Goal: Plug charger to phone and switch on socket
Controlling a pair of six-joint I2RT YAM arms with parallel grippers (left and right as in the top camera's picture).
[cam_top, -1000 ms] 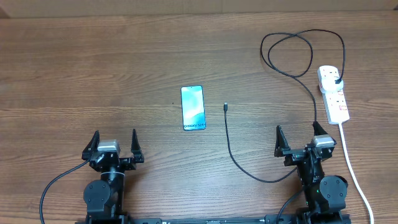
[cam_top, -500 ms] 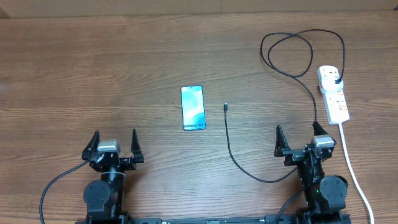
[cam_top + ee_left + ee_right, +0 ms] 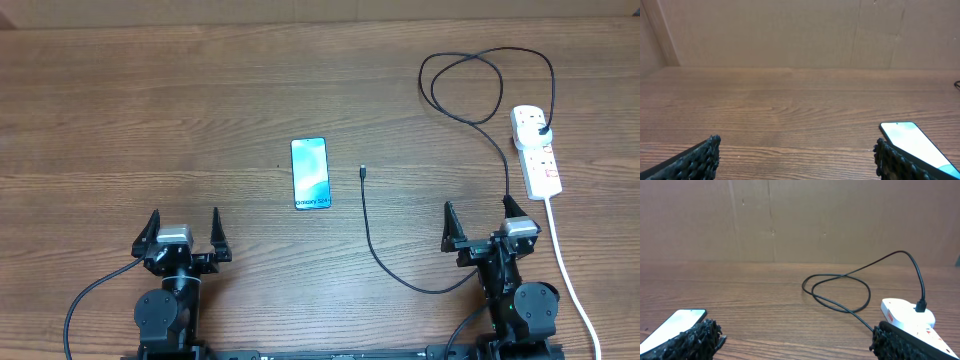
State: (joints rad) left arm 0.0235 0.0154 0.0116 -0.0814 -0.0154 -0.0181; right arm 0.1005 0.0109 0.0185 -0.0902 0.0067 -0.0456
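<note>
Seeing left gripper (image 3: 185,222) and right gripper (image 3: 477,212) spread wide, holding nothing; phone (image 3: 310,173) well ahead, between them; charger (image 3: 366,225) tip just right of phone, not touching; socket (image 3: 537,150) ahead-right of right gripper.

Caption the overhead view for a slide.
Left gripper and right gripper open at the near edge; phone face up mid-table, charger tip beside it, plug already in the socket.

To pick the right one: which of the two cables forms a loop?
The thin black charger, looping left of the socket; the thick white cord runs nearly straight.
</note>
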